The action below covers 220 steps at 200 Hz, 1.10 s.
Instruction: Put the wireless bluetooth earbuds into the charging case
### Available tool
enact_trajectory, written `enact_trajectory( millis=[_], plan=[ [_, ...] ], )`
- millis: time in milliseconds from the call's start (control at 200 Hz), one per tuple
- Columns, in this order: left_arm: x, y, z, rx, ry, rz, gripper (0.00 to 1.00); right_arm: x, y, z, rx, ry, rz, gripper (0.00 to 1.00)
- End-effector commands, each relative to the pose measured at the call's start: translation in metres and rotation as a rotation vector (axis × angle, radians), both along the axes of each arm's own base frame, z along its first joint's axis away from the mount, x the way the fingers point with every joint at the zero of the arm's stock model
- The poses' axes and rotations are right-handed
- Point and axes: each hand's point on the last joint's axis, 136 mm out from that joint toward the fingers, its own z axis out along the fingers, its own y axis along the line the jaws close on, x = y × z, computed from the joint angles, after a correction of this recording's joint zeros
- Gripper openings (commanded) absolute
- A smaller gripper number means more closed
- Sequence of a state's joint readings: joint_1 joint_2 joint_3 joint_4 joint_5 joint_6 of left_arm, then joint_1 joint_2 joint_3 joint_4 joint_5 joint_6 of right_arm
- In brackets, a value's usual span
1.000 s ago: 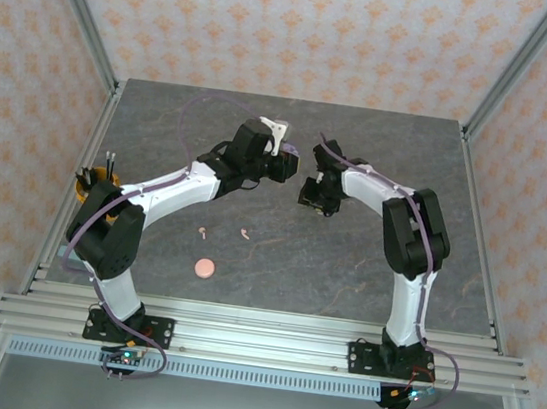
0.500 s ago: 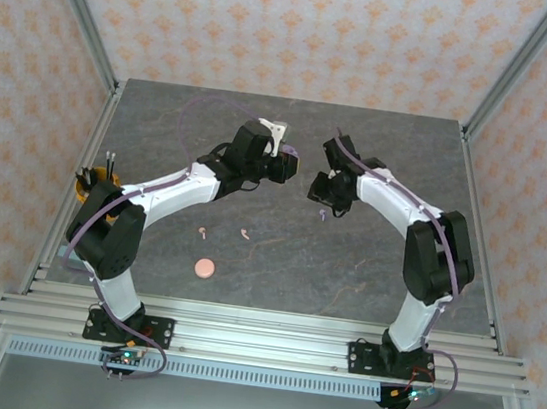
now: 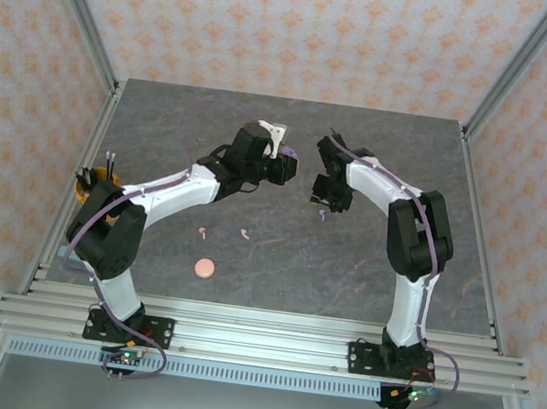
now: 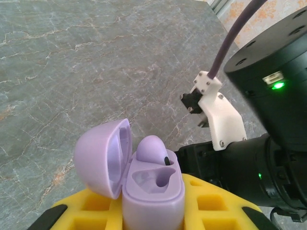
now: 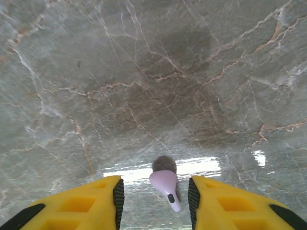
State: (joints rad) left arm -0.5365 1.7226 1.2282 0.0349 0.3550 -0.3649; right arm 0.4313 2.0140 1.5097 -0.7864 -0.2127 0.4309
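Left gripper (image 4: 153,208) clamped on open round lilac charging case (image 4: 152,187), pale purple earbud (image 4: 149,146) seated inside, right gripper (image 5: 154,191) spread around loose pale purple earbud (image 5: 165,184), untouched, on grey marble table (image 5: 144,72)

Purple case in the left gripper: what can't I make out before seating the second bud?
- Purple case: base cut off by the left wrist view's bottom edge, between the left gripper's fingers.
- Purple earbud: right wrist view doesn't settle whether it rests on the table.
- Pink earbuds: too small in the top view for orientation.
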Motion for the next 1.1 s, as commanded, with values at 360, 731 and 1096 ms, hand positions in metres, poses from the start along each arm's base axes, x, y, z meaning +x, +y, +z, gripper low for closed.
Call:
enact_trajectory(
  millis=[360,731,1096],
  plan=[
    [0.001,0.001,0.014,-0.003,-0.051,-0.009,0.00,-0.017,-0.002,-0.015,-0.104,0.079,0.147,0.41],
    [0.001,0.001,0.012,-0.004,-0.044,-0.008,0.00,-0.015,-0.009,-0.028,-0.162,0.097,0.181,0.38],
    [0.002,-0.001,0.009,-0.007,-0.036,-0.010,0.00,-0.011,-0.006,-0.034,-0.175,0.103,0.190,0.34]
  ],
)
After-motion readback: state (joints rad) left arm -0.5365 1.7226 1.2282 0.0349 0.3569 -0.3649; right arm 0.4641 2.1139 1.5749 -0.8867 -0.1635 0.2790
